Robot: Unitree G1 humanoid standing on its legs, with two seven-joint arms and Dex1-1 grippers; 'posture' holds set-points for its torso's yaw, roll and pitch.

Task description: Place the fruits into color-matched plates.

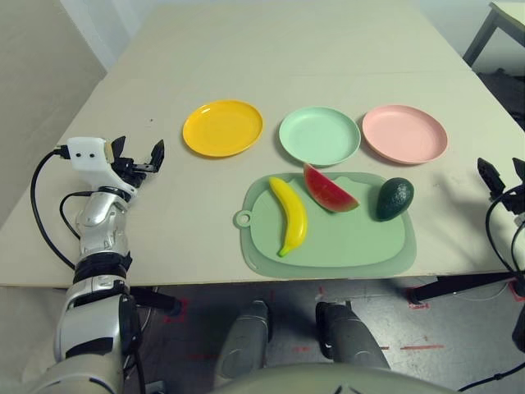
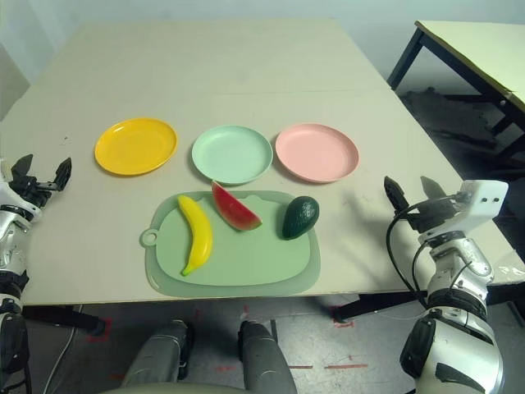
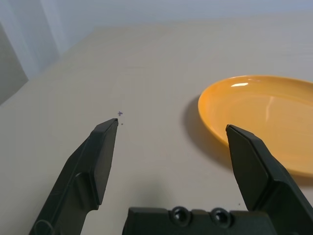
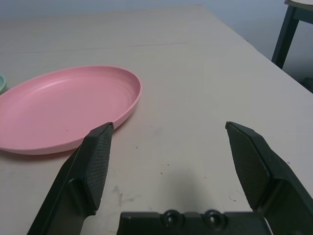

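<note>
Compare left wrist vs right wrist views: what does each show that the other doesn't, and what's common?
Left wrist: the yellow-orange plate, bare, just beyond the left pincer, which is open with its fingers spread wide.

Right wrist: the pink plate, also bare, beyond the open right pincer, plus a sliver of the mint green plate at the frame edge and a dark table leg off to the side.

Both: the beige table, two black fingers apart with nothing between them, and no fruit in a plate.

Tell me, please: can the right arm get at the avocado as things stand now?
Probably yes. The right gripper is open and holds nothing, and only bare table lies between it and the avocado, which sits at the mat's far-right edge.
</note>
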